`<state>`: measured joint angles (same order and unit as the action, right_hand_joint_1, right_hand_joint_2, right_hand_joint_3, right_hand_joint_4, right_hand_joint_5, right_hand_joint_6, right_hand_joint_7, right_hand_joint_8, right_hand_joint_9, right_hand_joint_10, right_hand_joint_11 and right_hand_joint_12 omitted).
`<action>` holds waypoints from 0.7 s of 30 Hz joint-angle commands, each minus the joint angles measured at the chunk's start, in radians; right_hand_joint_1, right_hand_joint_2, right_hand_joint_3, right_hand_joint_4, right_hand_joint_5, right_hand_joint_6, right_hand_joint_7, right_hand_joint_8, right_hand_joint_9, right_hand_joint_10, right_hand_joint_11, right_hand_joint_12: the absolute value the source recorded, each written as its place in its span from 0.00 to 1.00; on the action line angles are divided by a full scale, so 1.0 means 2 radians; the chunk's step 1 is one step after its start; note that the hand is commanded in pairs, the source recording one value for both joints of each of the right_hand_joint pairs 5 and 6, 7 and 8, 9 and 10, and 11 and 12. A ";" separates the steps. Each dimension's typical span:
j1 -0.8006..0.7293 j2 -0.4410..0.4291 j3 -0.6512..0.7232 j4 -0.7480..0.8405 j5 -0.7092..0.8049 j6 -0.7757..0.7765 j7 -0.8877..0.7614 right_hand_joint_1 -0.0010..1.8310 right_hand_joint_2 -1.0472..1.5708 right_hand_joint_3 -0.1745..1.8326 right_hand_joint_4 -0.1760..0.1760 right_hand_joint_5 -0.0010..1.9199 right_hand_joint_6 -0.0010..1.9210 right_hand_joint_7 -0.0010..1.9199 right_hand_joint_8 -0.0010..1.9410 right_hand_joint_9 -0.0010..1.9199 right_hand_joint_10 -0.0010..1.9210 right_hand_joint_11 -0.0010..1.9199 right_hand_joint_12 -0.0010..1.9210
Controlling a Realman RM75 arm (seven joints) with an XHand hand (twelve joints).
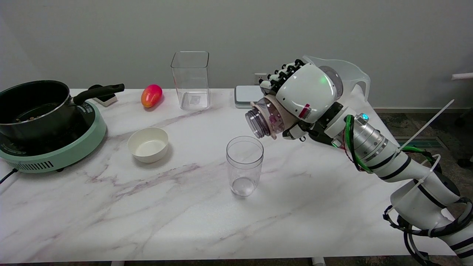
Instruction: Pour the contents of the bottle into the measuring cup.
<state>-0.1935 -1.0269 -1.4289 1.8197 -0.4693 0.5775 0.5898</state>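
While the bottle (266, 119) is gripped tight in the right hand (303, 96) and tipped on its side, the pouring step looks to be under way. The measuring cup (244, 164) stands just below and left of the hand, so more tipping is likely needed.

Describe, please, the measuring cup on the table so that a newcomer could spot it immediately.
Start at the white marble table and look to its middle, just below the mouth of the tilted bottle that the right hand holds. There stands the measuring cup, upright and open-topped. Unlike the tall square container at the back and the white bowl to its left, it is round and clear.
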 commanded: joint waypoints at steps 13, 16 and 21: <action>0.008 0.004 -0.015 0.000 -0.012 0.002 -0.013 0.76 0.95 0.23 0.50 1.00 1.00 1.00 0.99 0.87 0.87 0.68 0.68; 0.006 0.003 -0.019 0.001 -0.012 -0.001 -0.017 0.76 0.95 0.23 0.50 1.00 1.00 1.00 0.99 0.87 0.87 0.68 0.68; 0.006 0.004 -0.017 0.000 -0.013 0.002 -0.025 0.76 0.95 0.23 0.50 1.00 1.00 1.00 0.99 0.87 0.87 0.68 0.68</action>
<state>-0.1815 -1.0207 -1.4522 1.8142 -0.4879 0.5807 0.5690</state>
